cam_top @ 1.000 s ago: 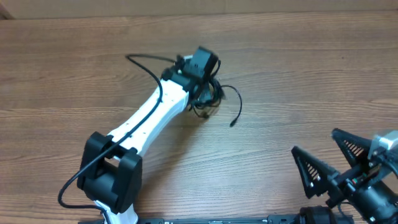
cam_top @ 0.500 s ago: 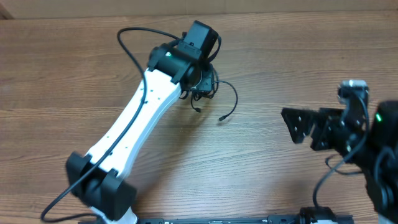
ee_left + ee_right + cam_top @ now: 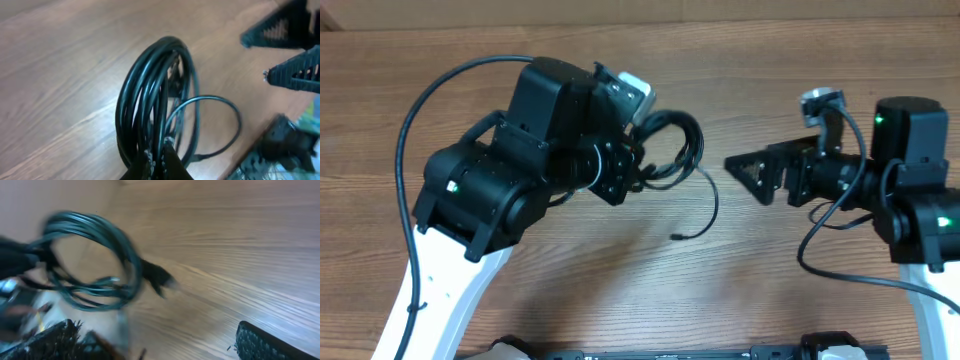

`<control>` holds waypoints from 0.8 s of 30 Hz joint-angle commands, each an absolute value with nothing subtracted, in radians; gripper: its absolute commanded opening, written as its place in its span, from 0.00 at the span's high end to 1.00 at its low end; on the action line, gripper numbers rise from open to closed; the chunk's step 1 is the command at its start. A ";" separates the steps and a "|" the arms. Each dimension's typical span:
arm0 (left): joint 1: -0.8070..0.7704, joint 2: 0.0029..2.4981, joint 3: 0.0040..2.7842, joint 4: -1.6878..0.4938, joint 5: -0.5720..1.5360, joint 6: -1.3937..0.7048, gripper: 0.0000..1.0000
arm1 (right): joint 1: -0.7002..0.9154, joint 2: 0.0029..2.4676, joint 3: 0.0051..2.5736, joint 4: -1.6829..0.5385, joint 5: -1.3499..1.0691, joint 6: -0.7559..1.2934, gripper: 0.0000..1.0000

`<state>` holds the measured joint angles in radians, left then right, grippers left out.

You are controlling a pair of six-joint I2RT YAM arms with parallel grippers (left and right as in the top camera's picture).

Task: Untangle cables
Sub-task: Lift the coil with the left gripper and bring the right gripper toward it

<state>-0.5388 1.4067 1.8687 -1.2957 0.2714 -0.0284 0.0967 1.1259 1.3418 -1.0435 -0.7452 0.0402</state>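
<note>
Left wrist view: the cables [image 3: 155, 100] are one coil, pinched at its edge by your left gripper [image 3: 157, 156].
You seem to be holding it above the table [image 3: 770, 300] so that a loose strand [image 3: 712, 205] trails free. Your right gripper [image 3: 752, 172], fingers spread, faces it nearby, probably to take that strand.

Left hand [image 3: 159, 157] pinched closed; right hand [image 3: 752, 175] spread wide.

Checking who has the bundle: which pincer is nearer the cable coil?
Left. The left pincer is clamped on the coil, gripping its strands. The right pincer is open, off to the coil's right, pointing toward it without touching.
</note>
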 commanded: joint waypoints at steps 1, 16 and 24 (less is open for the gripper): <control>-0.580 1.414 1.880 -1.313 0.421 0.117 0.96 | 0.176 1.124 1.341 -0.995 -0.798 0.025 0.01; -0.669 1.413 1.880 -1.377 0.416 0.232 0.96 | 0.243 1.125 1.341 -0.956 -0.800 0.012 0.15; -0.669 1.412 1.881 -1.392 0.378 0.284 0.96 | 0.274 1.190 1.341 -1.071 -0.876 -0.434 0.10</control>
<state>-0.6678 1.4181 1.8683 -1.3949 0.3832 0.2512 0.2707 1.1561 1.3411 -1.0706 -0.8581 -0.2634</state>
